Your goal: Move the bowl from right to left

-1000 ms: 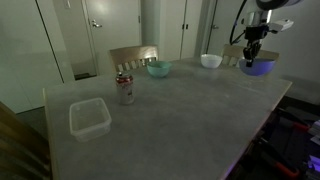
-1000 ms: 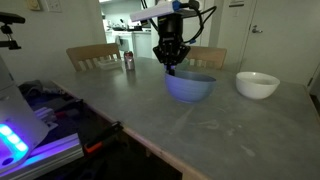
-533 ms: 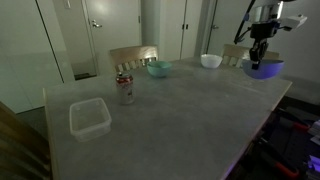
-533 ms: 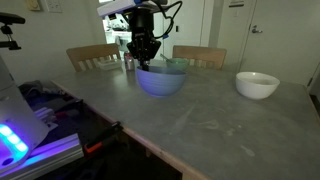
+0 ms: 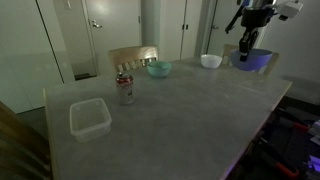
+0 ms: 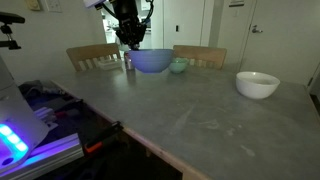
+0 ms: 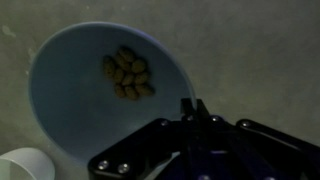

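Hanging from the gripper (image 6: 133, 45) by its rim, the bowl (image 6: 150, 61) is held above the tabletop (image 6: 190, 120), tilted a little. In the wrist view the gripper (image 7: 193, 103) is pinched narrowly closed over the near edge of the bowl (image 7: 80, 90), one finger inside the rim and one outside. A small heap of brownish pieces (image 7: 128, 75) lies in its pale blue hollow. In both exterior views the bowl (image 5: 252, 60) looks blue-purple and glossy. It sits near the white bowl (image 5: 211, 61) in one and just in front of the teal-green bowl (image 6: 178, 66) in another. A red can (image 5: 125, 88) and a clear plastic container (image 5: 88, 118) stand well apart from it on the grey tabletop.
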Controlling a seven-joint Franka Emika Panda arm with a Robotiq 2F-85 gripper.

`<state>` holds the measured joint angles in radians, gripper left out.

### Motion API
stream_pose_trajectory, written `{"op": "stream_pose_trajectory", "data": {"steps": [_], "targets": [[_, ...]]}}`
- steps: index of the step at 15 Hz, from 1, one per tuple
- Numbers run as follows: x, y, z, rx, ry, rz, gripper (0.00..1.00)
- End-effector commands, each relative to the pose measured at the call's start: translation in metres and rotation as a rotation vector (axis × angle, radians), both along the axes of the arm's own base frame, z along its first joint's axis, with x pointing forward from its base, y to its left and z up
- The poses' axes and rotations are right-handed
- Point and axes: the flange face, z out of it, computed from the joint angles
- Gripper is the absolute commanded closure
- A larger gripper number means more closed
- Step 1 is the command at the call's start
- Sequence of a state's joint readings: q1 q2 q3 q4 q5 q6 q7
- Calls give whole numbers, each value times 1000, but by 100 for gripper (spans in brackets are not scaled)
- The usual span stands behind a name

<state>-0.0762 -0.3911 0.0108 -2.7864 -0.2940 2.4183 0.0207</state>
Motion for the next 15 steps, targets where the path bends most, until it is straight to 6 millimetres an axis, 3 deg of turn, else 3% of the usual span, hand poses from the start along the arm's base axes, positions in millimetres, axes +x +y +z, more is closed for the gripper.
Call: {"op": "stream_pose_trajectory", "data": {"steps": [1,6,10,15], "targets": [[-5,33,9,30,-6,-70,99],[-12,84,-1,97,18,-243,99],[-10,125,-13,120,-57,-364,99],[-8,160,-54,121,-140,-507,99]]}}
